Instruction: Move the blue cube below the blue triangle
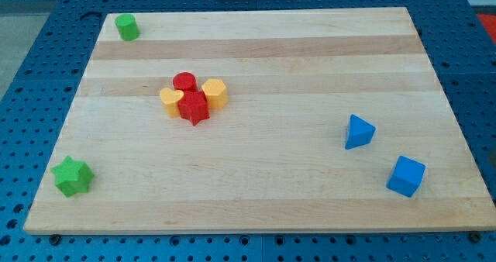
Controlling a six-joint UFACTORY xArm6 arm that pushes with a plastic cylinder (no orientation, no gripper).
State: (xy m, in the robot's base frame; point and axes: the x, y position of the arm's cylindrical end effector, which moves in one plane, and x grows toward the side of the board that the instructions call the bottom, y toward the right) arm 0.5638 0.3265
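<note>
The blue cube [406, 176] lies near the board's right edge, toward the view's bottom. The blue triangle [358, 132] lies a short way up and to the left of it, with a gap between them. My tip does not show in the camera view, and neither does the rod.
A cluster left of centre holds a red cylinder [184, 81], a red star [194, 108], a yellow heart [171, 101] and a yellow hexagon [215, 93]. A green cylinder [127, 26] sits at the top left corner. A green star [73, 176] sits at the bottom left. The wooden board [263, 192] rests on a blue pegboard.
</note>
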